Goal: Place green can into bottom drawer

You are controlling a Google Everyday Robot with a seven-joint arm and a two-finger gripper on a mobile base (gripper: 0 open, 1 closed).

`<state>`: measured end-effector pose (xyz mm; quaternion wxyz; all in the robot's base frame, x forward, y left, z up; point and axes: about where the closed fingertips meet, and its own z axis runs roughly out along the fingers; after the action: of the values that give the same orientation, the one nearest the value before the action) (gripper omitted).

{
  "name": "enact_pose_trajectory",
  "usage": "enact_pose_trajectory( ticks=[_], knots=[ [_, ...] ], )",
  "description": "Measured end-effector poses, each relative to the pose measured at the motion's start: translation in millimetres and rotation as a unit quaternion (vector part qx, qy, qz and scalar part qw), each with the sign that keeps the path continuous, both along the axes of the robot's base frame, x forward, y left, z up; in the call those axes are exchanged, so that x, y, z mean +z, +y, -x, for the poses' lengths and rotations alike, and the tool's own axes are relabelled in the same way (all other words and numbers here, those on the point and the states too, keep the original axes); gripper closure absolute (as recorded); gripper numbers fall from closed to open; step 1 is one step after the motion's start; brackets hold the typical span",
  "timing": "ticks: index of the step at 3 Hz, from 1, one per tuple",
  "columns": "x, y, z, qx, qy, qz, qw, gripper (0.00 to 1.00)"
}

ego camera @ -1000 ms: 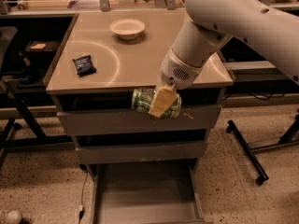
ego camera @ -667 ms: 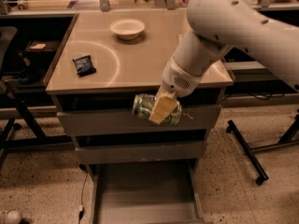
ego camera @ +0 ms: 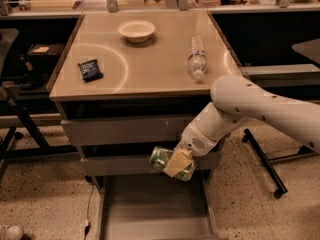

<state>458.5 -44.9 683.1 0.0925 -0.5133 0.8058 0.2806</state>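
My gripper [ego camera: 175,164] is shut on the green can [ego camera: 167,161], holding it on its side in front of the middle drawer [ego camera: 125,165]. The can hangs above the back part of the open bottom drawer [ego camera: 150,209], a pulled-out grey tray with a flat floor. The white arm [ego camera: 260,106] reaches in from the right, below the tabletop's edge.
On the cabinet top [ego camera: 150,69] lie a white bowl [ego camera: 136,31], a dark blue snack packet [ego camera: 90,69] and a clear water bottle [ego camera: 197,58]. A dark chair [ego camera: 12,59] stands at the left, and a black stand leg [ego camera: 262,161] at the right.
The arm has lowered, carrying the can down from the top drawer's level to in front of the middle drawer. The water bottle is now uncovered.
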Motion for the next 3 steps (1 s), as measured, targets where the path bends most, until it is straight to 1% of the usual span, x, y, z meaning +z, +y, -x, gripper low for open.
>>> enact_pose_trajectory(
  ticks=[1, 2, 3],
  knots=[
    [-0.1, 0.0, 0.0, 0.000, 0.000, 0.000, 1.0000, 1.00],
    [-38.0, 14.1, 6.8, -0.024, 0.034, -0.026, 0.9988, 1.00],
    [-107.3, 33.4, 18.3, -0.057, 0.080, -0.053, 0.9938, 1.00]
  ],
)
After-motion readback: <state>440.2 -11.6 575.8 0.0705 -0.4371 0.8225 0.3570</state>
